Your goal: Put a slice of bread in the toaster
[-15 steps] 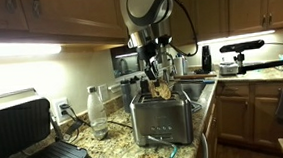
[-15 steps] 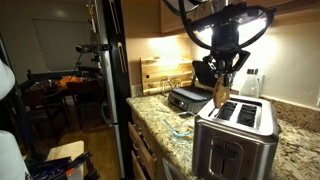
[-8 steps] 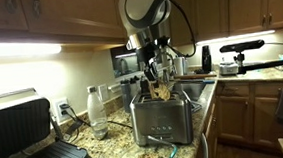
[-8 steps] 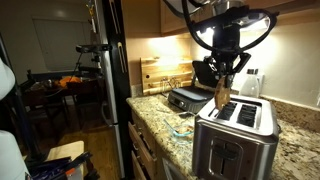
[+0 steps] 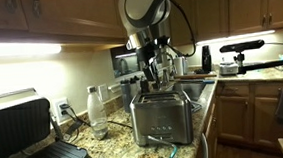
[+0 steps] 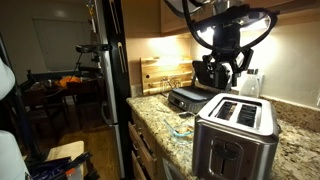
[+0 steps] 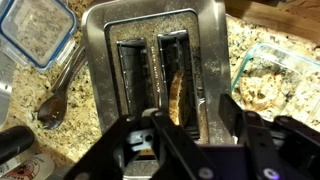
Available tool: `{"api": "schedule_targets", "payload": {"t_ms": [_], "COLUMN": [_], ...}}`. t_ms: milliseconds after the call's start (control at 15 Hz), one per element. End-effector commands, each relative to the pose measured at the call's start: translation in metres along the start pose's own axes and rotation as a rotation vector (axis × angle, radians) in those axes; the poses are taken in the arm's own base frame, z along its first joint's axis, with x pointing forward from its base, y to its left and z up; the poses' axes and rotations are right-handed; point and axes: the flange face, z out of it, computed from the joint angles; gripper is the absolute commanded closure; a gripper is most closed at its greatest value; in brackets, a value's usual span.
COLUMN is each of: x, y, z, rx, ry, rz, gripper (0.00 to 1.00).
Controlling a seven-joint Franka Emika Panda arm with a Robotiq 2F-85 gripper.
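The stainless-steel toaster (image 5: 162,118) stands on the granite counter; it also shows in an exterior view (image 6: 236,135) and in the wrist view (image 7: 150,30). The slice of bread (image 7: 180,88) sits down inside the toaster's right slot in the wrist view; it is hidden in one exterior view, and its top edge just shows in the other. My gripper (image 7: 185,118) hangs just above the slots, open and empty; it also shows above the toaster in both exterior views (image 5: 155,72) (image 6: 222,73).
A black grill press (image 5: 25,137) stands open at one end of the counter. A water bottle (image 5: 96,112) stands behind the toaster. A clear container holding bread and a clear lid flank the toaster, and a spoon (image 7: 55,95) lies beside it. A sink (image 5: 197,85) lies beyond.
The bread slice, held above the slot before, has dropped into the toaster. My gripper has let go and opened, staying just above the slots.
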Motion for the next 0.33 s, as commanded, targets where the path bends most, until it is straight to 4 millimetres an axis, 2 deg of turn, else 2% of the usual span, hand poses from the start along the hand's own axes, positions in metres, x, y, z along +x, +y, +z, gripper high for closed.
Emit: {"api": "schedule_targets", "payload": {"t_ms": [0, 67, 133, 267], "x": [-0.0016, -0.0019, -0.0019, -0.0020], "y": [0.0024, 0.0022, 0.0021, 0.0021], "z": [-0.0058, -0.0069, -0.0080, -0.0099], "rx": [-0.013, -0.012, -0.011, -0.013], "ry": [-0.018, -0.016, -0.013, -0.009], "rz": [-0.010, -0.007, -0.007, -0.002], "gripper": [0.13, 0.06, 0.02, 0.00]}}
